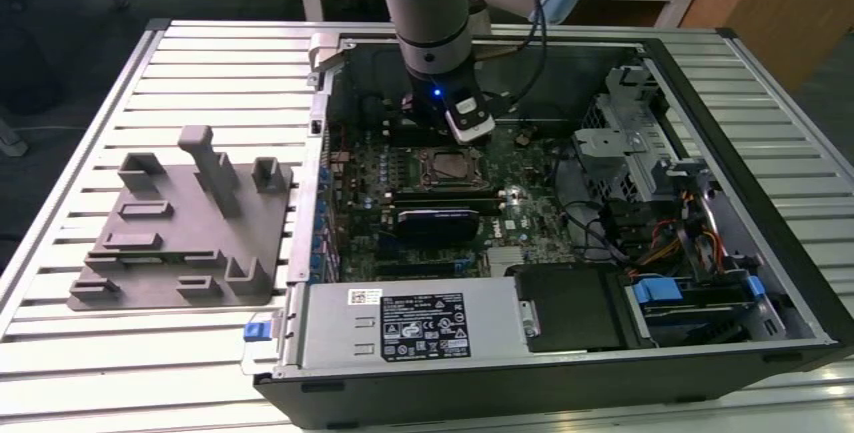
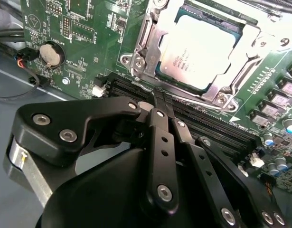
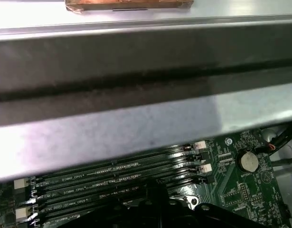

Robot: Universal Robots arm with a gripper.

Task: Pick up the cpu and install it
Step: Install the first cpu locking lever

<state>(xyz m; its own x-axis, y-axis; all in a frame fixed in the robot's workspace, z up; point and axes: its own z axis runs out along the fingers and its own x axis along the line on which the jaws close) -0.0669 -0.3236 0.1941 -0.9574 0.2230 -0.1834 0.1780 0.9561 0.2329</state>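
While gripper (image 2: 157,102) hangs over memory slots (image 2: 202,126), fingers pressed together, gripping nothing, cpu (image 2: 200,50) sits seated in motherboard socket (image 2: 141,57), just beyond fingertips, not touching.

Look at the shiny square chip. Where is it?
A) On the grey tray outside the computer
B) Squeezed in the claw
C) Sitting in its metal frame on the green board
C: in the second wrist view the cpu lies flat inside the socket frame on the green board, beyond the claw.
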